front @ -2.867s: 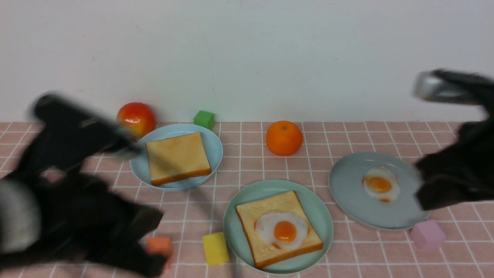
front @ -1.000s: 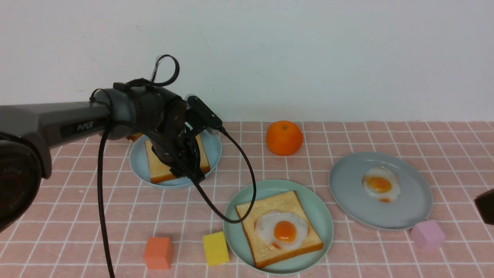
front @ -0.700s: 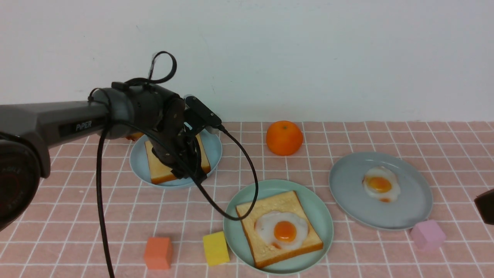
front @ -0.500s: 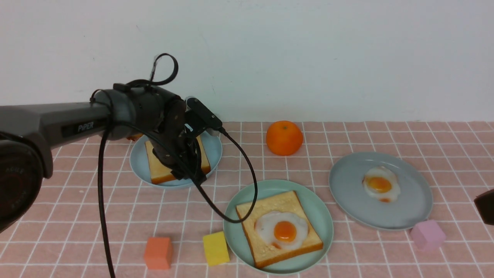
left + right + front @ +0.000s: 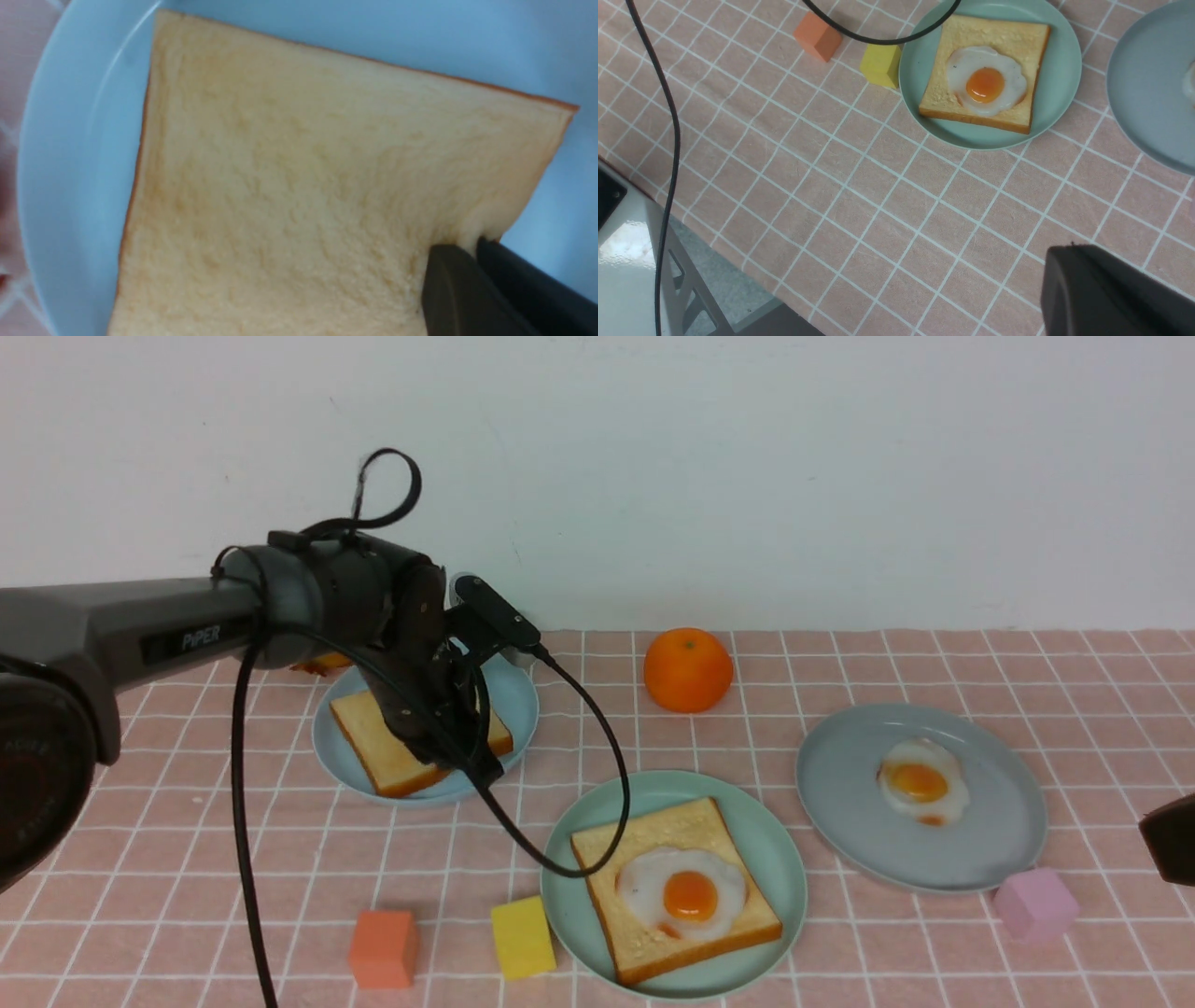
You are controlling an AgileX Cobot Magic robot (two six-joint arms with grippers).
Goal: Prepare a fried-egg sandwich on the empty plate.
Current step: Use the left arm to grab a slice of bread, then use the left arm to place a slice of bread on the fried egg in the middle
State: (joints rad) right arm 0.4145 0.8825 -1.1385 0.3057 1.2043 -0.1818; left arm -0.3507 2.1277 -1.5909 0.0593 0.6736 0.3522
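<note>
The mint-green plate (image 5: 780, 845) near the front centre holds one toast slice (image 5: 621, 849) with a fried egg (image 5: 686, 891) on top; they also show in the right wrist view, plate (image 5: 1064, 70) and egg (image 5: 985, 84). A second toast slice (image 5: 373, 747) lies on the pale blue plate (image 5: 513, 695) at the back left. My left gripper (image 5: 457, 756) is shut on that slice's edge (image 5: 299, 186), its fingertips (image 5: 448, 270) pinching the middle of one side. My right gripper (image 5: 1069, 261) is shut and empty, raised at the right edge (image 5: 1167, 835).
A grey plate (image 5: 990, 840) at the right holds another fried egg (image 5: 920, 779). An orange (image 5: 687, 669) sits at the back. An orange cube (image 5: 381, 947), a yellow cube (image 5: 521, 936) and a pink cube (image 5: 1033, 903) lie near the front. The left arm's cable (image 5: 597, 840) hangs over the mint plate's rim.
The left arm came in over the pale blue plate and the right arm drew back. In the last half second the gripped toast slice has turned and tilted on its plate.
</note>
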